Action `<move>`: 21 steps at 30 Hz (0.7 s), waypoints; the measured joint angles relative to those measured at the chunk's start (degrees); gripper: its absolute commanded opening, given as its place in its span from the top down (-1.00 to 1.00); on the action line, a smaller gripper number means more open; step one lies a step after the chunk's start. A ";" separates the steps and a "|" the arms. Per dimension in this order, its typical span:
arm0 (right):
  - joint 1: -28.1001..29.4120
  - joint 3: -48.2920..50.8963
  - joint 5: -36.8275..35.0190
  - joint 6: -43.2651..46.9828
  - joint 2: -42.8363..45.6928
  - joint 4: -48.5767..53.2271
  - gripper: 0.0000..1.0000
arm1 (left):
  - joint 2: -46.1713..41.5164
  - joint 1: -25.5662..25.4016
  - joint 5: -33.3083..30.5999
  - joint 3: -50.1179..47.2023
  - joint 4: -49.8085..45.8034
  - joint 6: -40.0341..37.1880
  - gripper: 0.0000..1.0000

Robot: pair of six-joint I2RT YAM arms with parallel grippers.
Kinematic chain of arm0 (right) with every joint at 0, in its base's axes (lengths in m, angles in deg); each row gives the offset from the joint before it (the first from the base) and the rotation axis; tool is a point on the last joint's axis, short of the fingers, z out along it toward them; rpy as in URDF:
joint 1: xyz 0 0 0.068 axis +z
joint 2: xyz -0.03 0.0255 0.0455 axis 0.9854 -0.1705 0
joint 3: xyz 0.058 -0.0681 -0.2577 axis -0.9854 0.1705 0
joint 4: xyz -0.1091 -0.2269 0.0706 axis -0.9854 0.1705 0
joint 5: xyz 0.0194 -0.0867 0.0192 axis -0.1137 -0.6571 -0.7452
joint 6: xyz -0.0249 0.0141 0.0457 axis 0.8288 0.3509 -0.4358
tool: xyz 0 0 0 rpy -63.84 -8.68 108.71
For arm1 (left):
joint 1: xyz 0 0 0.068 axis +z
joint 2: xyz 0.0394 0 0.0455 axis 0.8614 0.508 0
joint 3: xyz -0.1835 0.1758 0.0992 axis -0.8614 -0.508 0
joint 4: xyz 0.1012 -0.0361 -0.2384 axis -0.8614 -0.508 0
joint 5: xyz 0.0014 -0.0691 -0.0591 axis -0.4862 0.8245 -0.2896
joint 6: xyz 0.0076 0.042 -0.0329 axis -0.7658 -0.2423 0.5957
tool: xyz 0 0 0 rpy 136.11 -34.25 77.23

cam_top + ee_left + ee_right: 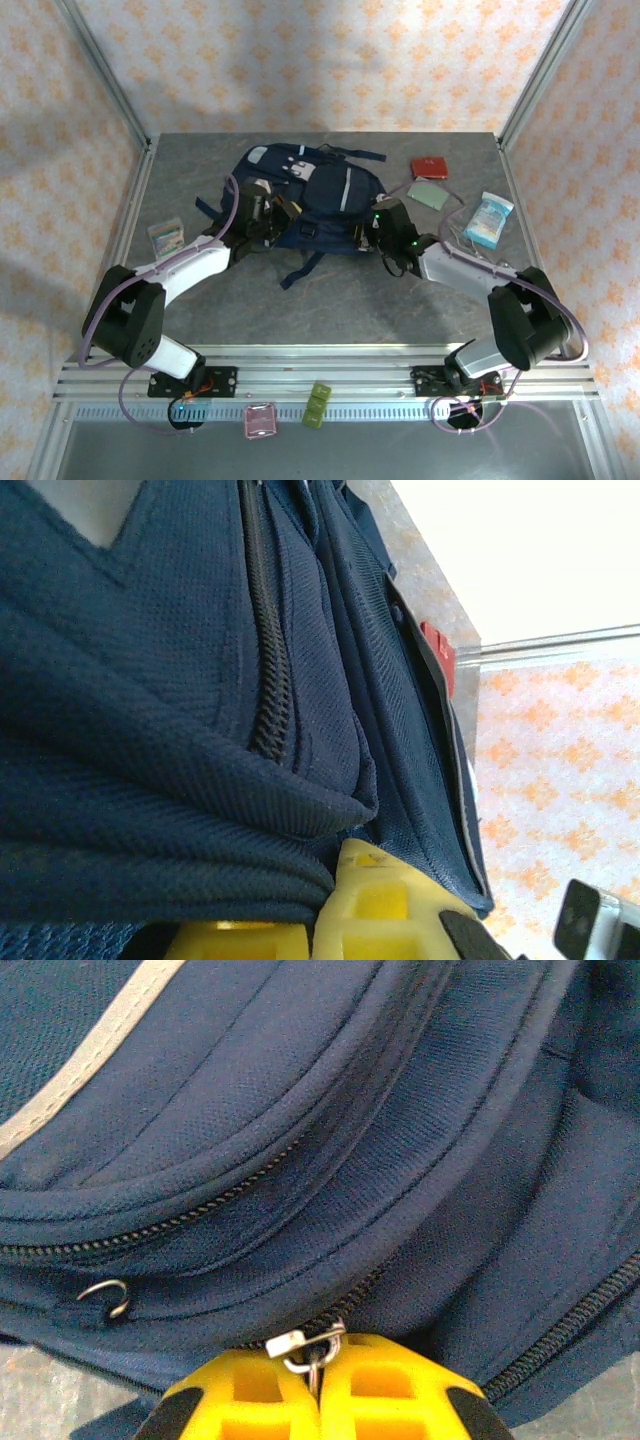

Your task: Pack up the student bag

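Note:
The student bag [320, 195], navy with a thin white stripe, lies flat in the middle of the table. My left gripper [272, 218] is at its left side, shut on a fold of the bag's fabric [200, 850]; the yellow fingers [390, 910] pinch the cloth beside a closed zipper [270, 680]. At the bag's near right edge my right gripper [372, 238] is shut on the metal zipper pull [315, 1350], which is clamped between its yellow fingers [260, 1400]. A second zipper ring [108, 1298] hangs free to the left.
A red booklet [431, 167] and a green card [428, 194] lie right of the bag, a pale blue packet [489, 220] further right. A small box [166, 237] sits at the left. Pink [260, 420] and green [318, 404] items rest on the front rail.

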 measured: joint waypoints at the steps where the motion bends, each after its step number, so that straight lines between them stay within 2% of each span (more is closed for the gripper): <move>1: 0.02 0.35 0.79 0.59 0.59 0.46 1.00 | 0.37 0.02 -0.02 0.85 -0.94 -1.46 1.00; 5: 1.44 1.40 3.41 2.01 2.29 1.86 1.00 | 2.12 0.61 -0.09 3.63 -3.74 -6.86 1.00; 9: 5.42 1.66 6.43 1.77 2.40 1.86 1.00 | 4.48 2.60 -0.74 6.54 -6.45 -11.65 1.00; 11: 7.67 1.46 7.82 1.05 1.73 0.85 1.00 | 5.49 3.34 -1.84 7.67 -7.39 -13.33 0.67; 13: 9.46 0.42 9.73 -0.13 -0.35 -0.26 1.00 | 6.16 3.76 -3.98 8.44 -7.58 -15.21 0.26; 14: 9.99 -0.09 10.58 -0.76 -1.40 -0.90 1.00 | 6.21 4.09 -5.07 8.55 -7.48 -15.50 0.17; 18: 10.91 -2.03 14.08 -3.85 -5.95 -2.84 1.00 | 5.86 5.62 -6.34 7.87 -6.21 -15.23 0.06; 21: 10.91 -2.58 15.65 -5.40 -7.69 -3.50 1.00 | 2.54 5.64 -6.03 2.80 -3.98 -13.53 0.01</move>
